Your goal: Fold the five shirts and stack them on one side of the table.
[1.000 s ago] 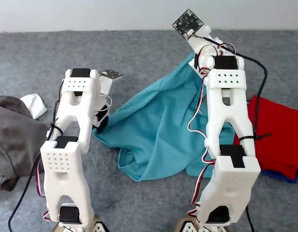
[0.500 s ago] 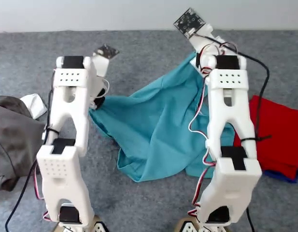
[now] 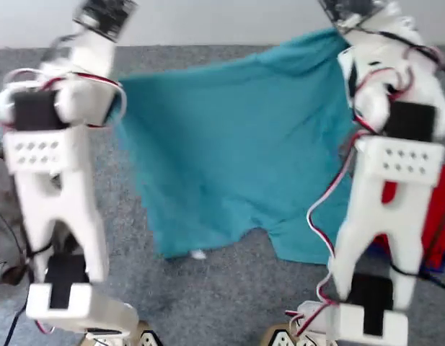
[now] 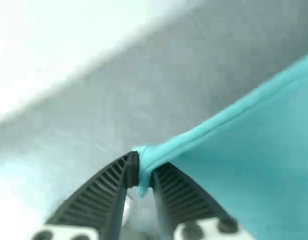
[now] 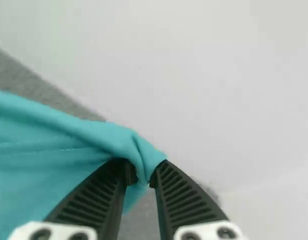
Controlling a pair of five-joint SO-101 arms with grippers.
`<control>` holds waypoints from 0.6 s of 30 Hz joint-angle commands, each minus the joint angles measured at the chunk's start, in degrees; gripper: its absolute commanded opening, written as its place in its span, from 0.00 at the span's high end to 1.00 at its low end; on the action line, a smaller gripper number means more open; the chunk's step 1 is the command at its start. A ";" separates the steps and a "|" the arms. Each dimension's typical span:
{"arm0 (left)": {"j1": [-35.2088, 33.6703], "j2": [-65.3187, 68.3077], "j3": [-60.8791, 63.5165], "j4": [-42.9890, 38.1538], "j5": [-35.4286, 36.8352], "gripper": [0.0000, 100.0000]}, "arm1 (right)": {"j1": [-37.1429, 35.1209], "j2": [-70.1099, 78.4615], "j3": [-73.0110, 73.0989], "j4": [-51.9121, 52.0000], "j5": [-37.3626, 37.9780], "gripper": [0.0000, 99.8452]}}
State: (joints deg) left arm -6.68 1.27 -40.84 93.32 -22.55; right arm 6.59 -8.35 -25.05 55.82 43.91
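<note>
Left to right: a dark grey garment [image 3: 0, 238] lies bunched at the table's [image 3: 229, 303] left edge. Your left gripper [image 4: 139, 172] is pinched tight on one upper corner of the teal shirt [image 3: 236, 151], which hangs spread wide between the two raised arms. Your right gripper [image 5: 140, 175] is clamped likewise on the opposite upper corner. A folded red shirt [image 3: 442, 216] sits at the right edge. The step in hand appears to be spreading before folding. Next, you should lower both corners together, keeping the cloth taut, and lay it flat, clear of the red shirt.
</note>
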 commanded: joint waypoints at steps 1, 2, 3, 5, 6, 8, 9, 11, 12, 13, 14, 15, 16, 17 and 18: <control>-3.78 -5.27 -5.05 -5.19 -0.18 0.99 | 4.00 -6.73 -2.64 -2.86 2.90 0.99; -4.66 -5.98 -5.93 -6.07 -0.18 0.99 | 4.97 -7.87 -2.64 -4.00 3.43 0.99; -5.36 -6.51 -6.90 -6.42 -0.26 0.99 | 5.49 -8.84 -2.64 -4.62 4.04 0.99; -5.80 -7.74 -9.01 -6.42 -0.26 0.99 | 5.85 -11.03 -2.64 -4.88 5.63 0.99; -5.89 -8.35 -9.89 -6.33 -0.26 0.99 | 5.85 -12.18 -2.64 -4.88 6.51 0.99; -5.80 -9.76 -11.38 -6.42 -0.35 0.99 | 5.76 -14.37 -2.64 -5.32 7.91 0.99; -5.71 -10.46 -12.18 -6.68 -0.44 0.99 | 5.76 -15.60 -2.64 -5.41 8.44 0.99; -5.63 -12.04 -14.02 -6.77 -0.53 0.99 | 5.76 -18.15 -2.64 -5.49 8.88 0.99; -5.54 -12.75 -15.08 -6.77 -0.53 0.99 | 5.85 -19.47 -2.64 -5.49 8.88 0.99; -5.54 -13.36 -16.13 -6.77 -0.53 0.99 | 6.11 -20.88 -2.64 -5.67 8.88 0.99; -5.54 -13.98 -17.36 -6.77 -0.53 0.99 | 6.11 -22.37 -2.64 -5.67 8.97 0.99; -5.54 -14.51 -18.59 -6.77 -0.53 0.99 | 6.11 -23.78 -2.64 -5.76 9.05 0.99; -5.63 -15.12 -20.00 -6.77 -0.53 0.99 | 6.11 -25.36 -2.64 -5.76 9.67 0.99; -5.63 -15.65 -21.23 -6.77 -0.53 0.99 | 6.11 -26.95 -2.64 -5.76 10.90 0.99; -5.71 -16.18 -22.46 -6.77 -0.62 0.99 | 6.11 -28.44 -2.64 -5.76 12.22 0.99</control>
State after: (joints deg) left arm -11.43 -12.53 -59.21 87.87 -22.55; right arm 11.43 -32.26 -25.41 51.60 53.58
